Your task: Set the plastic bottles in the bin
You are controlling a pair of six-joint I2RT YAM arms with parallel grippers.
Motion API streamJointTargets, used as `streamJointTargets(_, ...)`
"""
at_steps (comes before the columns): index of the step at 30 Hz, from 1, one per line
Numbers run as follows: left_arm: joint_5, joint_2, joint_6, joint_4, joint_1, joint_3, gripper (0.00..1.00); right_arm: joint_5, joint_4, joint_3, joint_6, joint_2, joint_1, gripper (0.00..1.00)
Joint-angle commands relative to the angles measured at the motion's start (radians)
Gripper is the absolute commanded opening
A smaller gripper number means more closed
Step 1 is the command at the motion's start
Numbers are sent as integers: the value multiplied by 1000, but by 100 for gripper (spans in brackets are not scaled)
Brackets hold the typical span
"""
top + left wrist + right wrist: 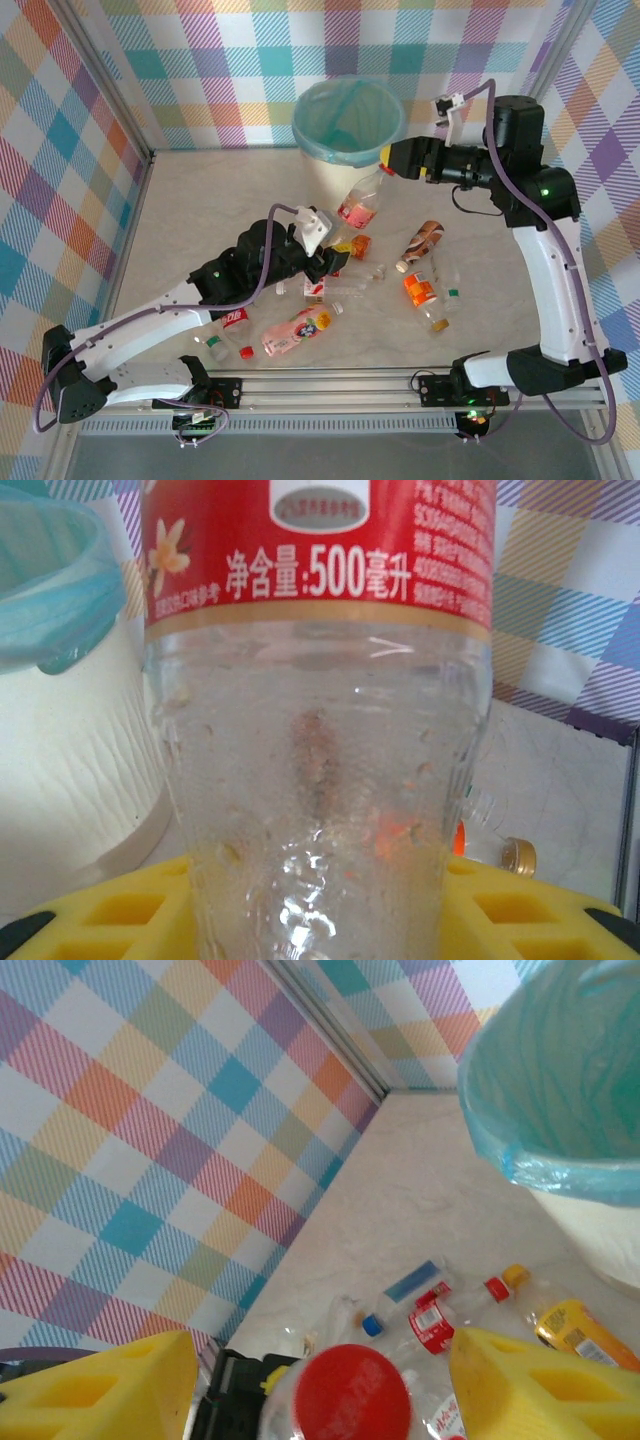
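Observation:
A clear plastic bottle [362, 205] with a red label and a red cap slants up in the air, well above the table, toward the bin [350, 120]. My left gripper [325, 258] is shut on its lower end; in the left wrist view the bottle [320, 730] stands between the yellow fingers [110, 910]. My right gripper [388, 160] hovers beside the bin at the bottle's top. In the right wrist view the red cap [352, 1395] sits between the yellow fingers [110, 1385] with a gap on each side, so the jaws are open. The bin is cream-white with a teal liner [560, 1080].
Several more bottles lie on the table: a pink one [300, 330], an orange-labelled one [420, 290], a brown one [420, 240] and a small red-labelled one [232, 320]. Checked walls close the left, back and right sides.

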Motion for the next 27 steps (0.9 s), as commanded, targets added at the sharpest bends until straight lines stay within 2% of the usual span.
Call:
streamJointTargets(1, 19, -38, -8, 52, 6, 23, 49, 44, -77, 49, -44, 19, 27, 68)
streamJointTargets(9, -56, -49, -41, 31, 8, 27, 50, -4, -59, 62, -31, 43, 53, 53)
streamJointTargets(13, -58, -54, -47, 35, 8, 15, 50, -25, -44, 62, -19, 51, 61, 45)
streamJointTargets(21, -49, -64, -38, 17, 9, 22, 51, -44, -18, 64, -6, 74, 80, 40)
streamJointTargets(27, -79, -69, -41, -18, 12, 36, 53, -66, -11, 87, -4, 105, 90, 20)
